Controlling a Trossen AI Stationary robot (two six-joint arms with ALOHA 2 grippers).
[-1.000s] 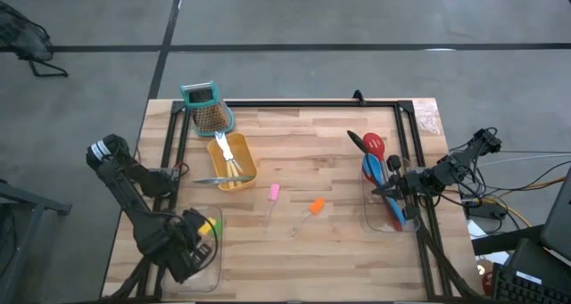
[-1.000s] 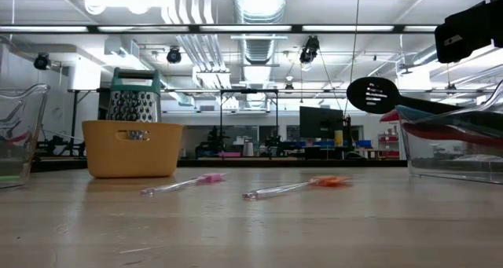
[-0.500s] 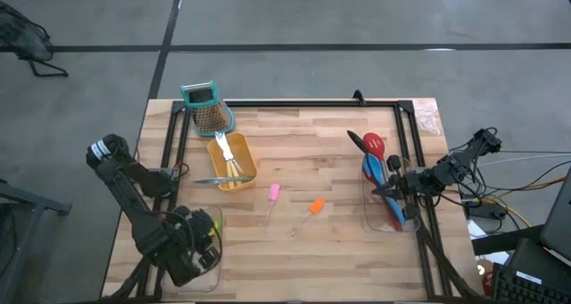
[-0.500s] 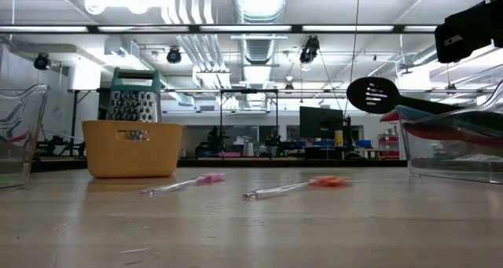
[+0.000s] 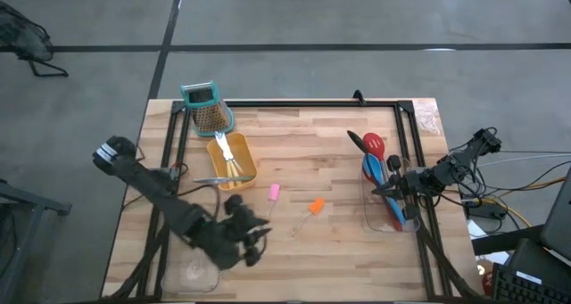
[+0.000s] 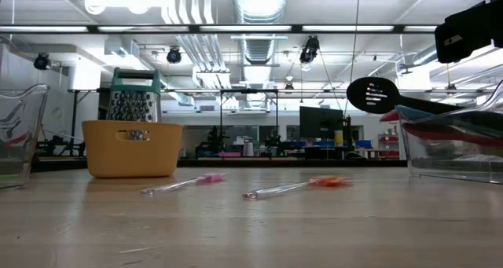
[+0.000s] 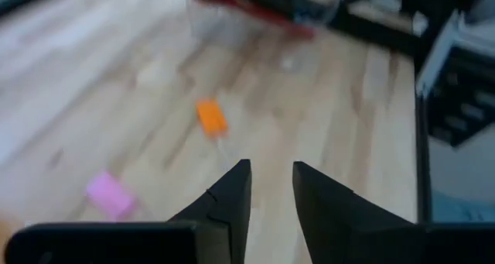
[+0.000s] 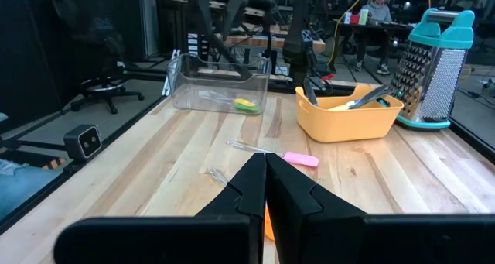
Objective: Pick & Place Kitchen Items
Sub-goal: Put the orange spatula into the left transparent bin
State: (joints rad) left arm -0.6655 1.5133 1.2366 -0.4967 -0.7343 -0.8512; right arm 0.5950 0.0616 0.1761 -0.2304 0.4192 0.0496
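Left gripper hangs empty over the table's near middle, fingers a narrow gap apart, touching nothing. Pink-tipped tool and orange-tipped tool lie loose just beyond it: likely light, thin, slippery clear handles, so I'd pinch mid-handle. Right gripper waits pinched closed over the clear tray.

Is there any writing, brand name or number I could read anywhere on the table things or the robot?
None can be read.
Yellow tray: no mark shows on its front.
Grater: no label shows.
Monitor in the room behind: screen dark, no text.
Left gripper and right gripper: plain dark fingers, no markings.
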